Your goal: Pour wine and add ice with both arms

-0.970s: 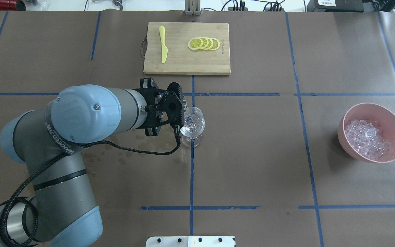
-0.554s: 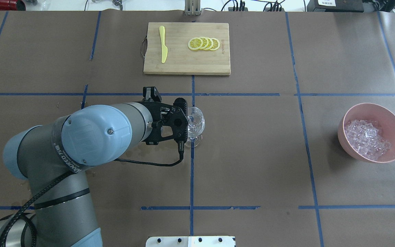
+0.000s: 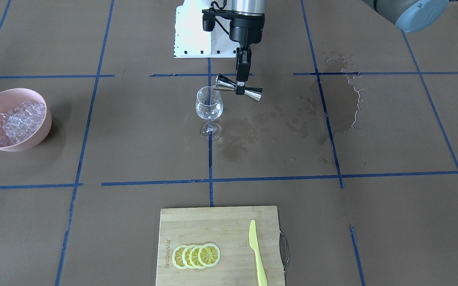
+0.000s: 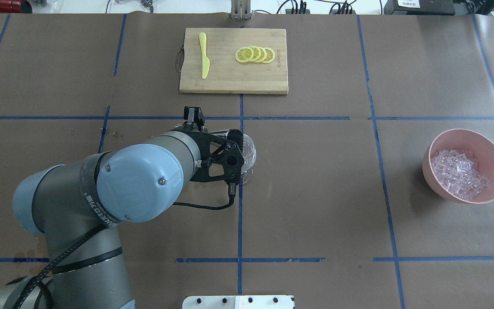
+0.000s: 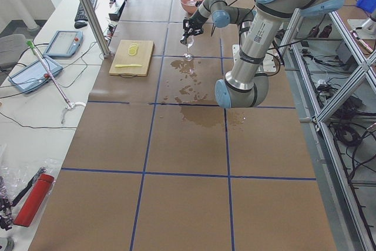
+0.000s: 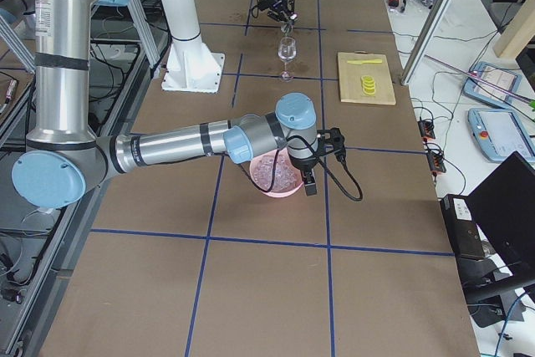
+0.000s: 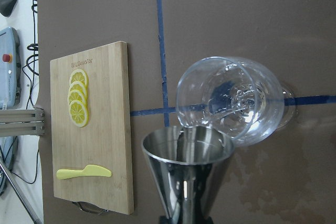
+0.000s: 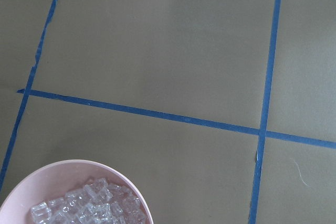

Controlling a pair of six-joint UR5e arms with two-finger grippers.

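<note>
My left gripper [image 3: 241, 81] is shut on a steel jigger [image 3: 239, 88], gripping its waist. The jigger is tipped on its side with its mouth at the rim of the clear stemmed wine glass [image 3: 209, 107]. In the left wrist view the jigger [image 7: 186, 177] leans over the glass [image 7: 231, 100], and clear wine [image 7: 244, 100] splashes in the bowl of the glass. The ice [image 4: 459, 174] lies heaped in a pink bowl [image 4: 493, 146] at the right. My right gripper [image 6: 308, 175] hangs over that bowl; I cannot tell whether it is open or shut. Its wrist view shows the ice [image 8: 89, 211].
A wooden cutting board [image 4: 234, 79] with lemon slices [image 4: 254, 55] and a yellow knife [image 4: 204, 56] lies beyond the glass. Dark wet stains [image 3: 332, 103] mark the brown paper on my left side. The white robot base [image 3: 193, 35] sits at the table's near edge.
My left wrist has turned and swung right, tipping the jigger further over the glass. The glass and the bowl of ice have not moved.
</note>
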